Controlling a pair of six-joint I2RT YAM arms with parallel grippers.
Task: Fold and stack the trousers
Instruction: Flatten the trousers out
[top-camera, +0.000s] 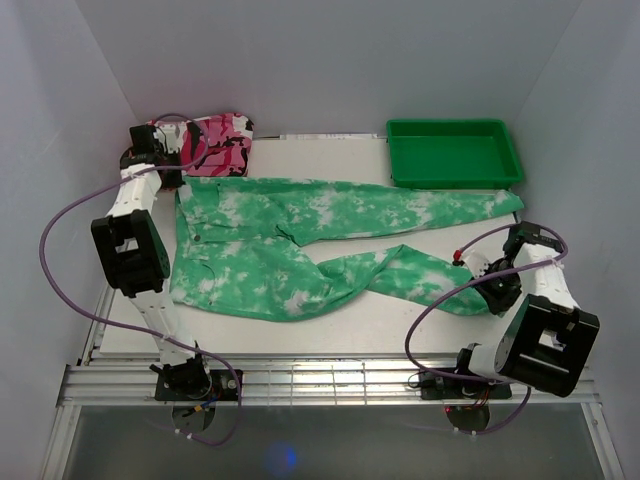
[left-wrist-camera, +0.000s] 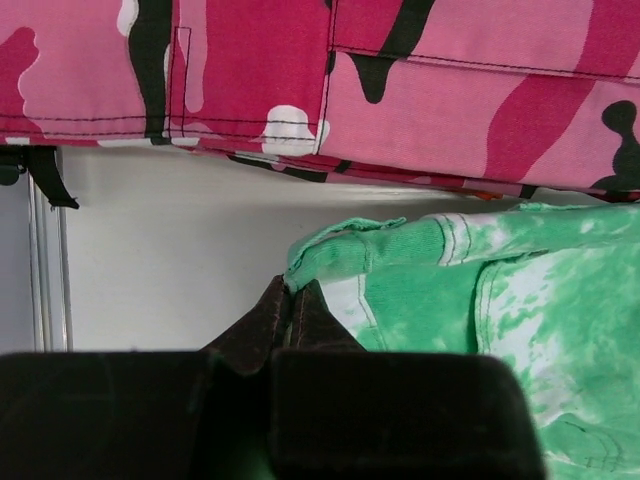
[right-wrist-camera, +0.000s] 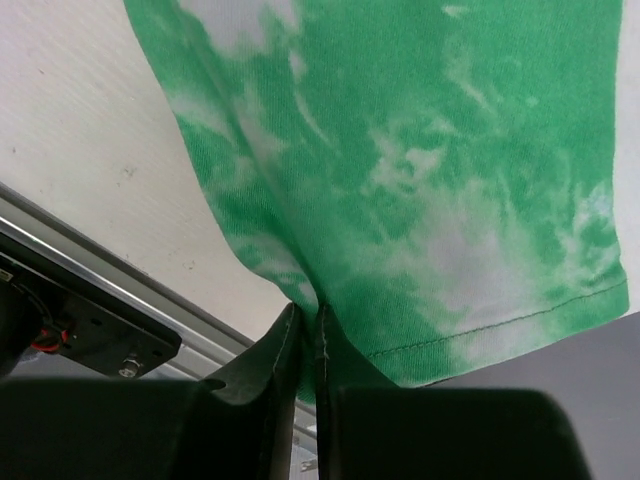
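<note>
The trousers (top-camera: 300, 240) lie spread on the white table, waist to the left and both legs running right, the nearer leg bent. At the far left corner of the waistband my left gripper (top-camera: 175, 178) is shut on the cloth. In the left wrist view its dark fingertips (left-wrist-camera: 290, 292) pinch the green waistband corner (left-wrist-camera: 340, 250). My right gripper (top-camera: 470, 274) is shut on the hem end of the nearer leg. The right wrist view has the trousers (right-wrist-camera: 420, 180) hanging from that gripper (right-wrist-camera: 310, 315), with the stitched hem along the right.
A folded pink camouflage cloth (top-camera: 225, 140) (left-wrist-camera: 400, 80) lies at the back left, just beyond the waistband. A green plastic tray (top-camera: 450, 150) stands at the back right, touching the far leg's end. The metal rail (right-wrist-camera: 80, 300) of the table's near edge runs below the right gripper.
</note>
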